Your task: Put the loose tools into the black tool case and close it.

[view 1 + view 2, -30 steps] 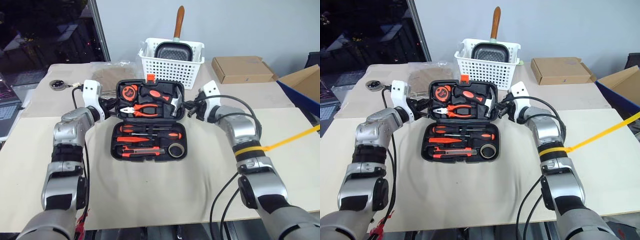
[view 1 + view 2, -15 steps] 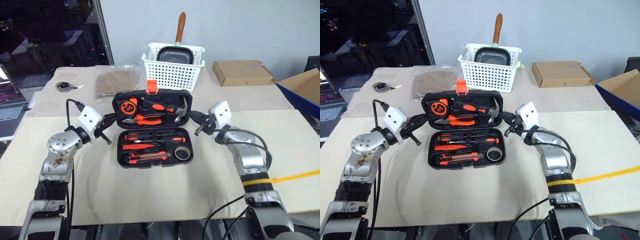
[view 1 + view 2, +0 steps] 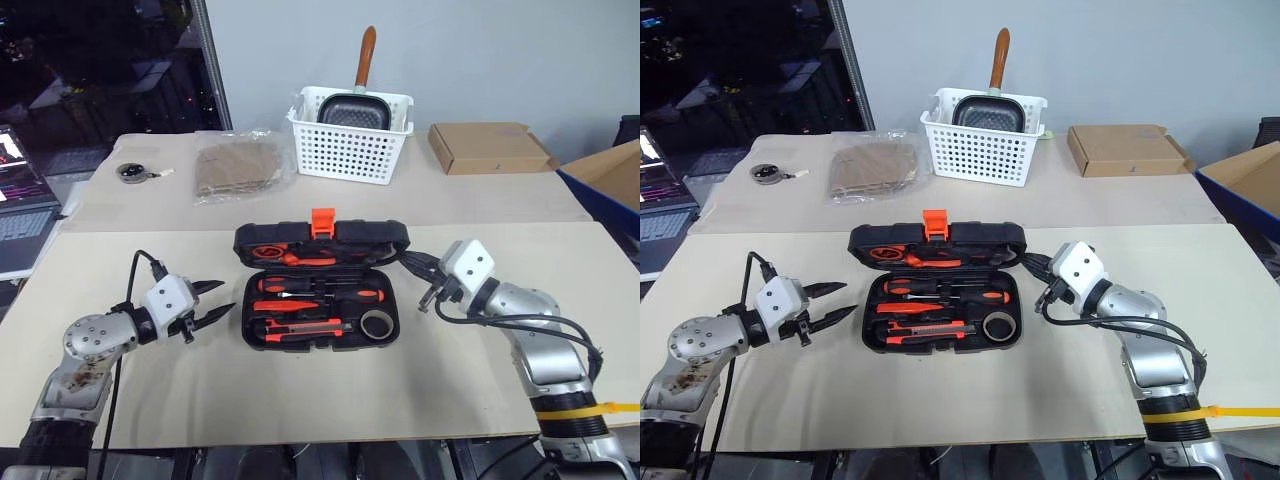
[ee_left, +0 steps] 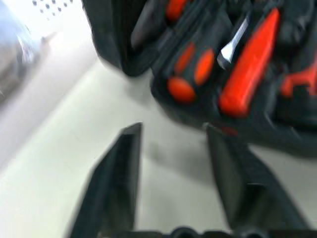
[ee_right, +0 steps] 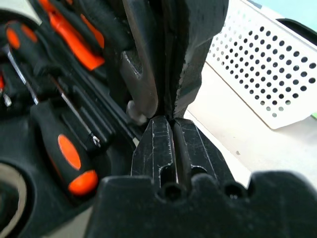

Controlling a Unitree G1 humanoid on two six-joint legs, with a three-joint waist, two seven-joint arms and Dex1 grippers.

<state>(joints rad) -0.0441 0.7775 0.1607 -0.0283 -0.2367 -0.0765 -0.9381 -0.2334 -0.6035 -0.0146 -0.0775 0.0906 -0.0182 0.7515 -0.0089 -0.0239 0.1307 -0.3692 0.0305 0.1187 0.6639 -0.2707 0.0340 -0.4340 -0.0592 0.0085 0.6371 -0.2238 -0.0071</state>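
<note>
The black tool case (image 3: 300,343) lies at the table's middle with its lid (image 3: 350,233) tilted up partway, orange latch on top. Two screwdrivers (image 3: 340,294), a utility knife (image 3: 300,326) and a tape roll (image 3: 377,324) sit in the lower half. To the left of the case, my left gripper (image 3: 226,297) is open, pointing at it, with bare table between its fingers (image 4: 124,163). At the lid's right end my right gripper (image 3: 410,262) is shut, its tips against the lid's rim (image 5: 188,74).
A white perforated basket (image 3: 350,150) holding a pan stands behind the case. A cardboard box (image 3: 490,147) lies at the back right and a tan bag (image 3: 235,165) at the back left. A blue bin (image 3: 610,190) is at the right edge.
The lid has tipped forward from standing open to partway closed. Both arms drew back toward me, and the left gripper opened away from the case.
</note>
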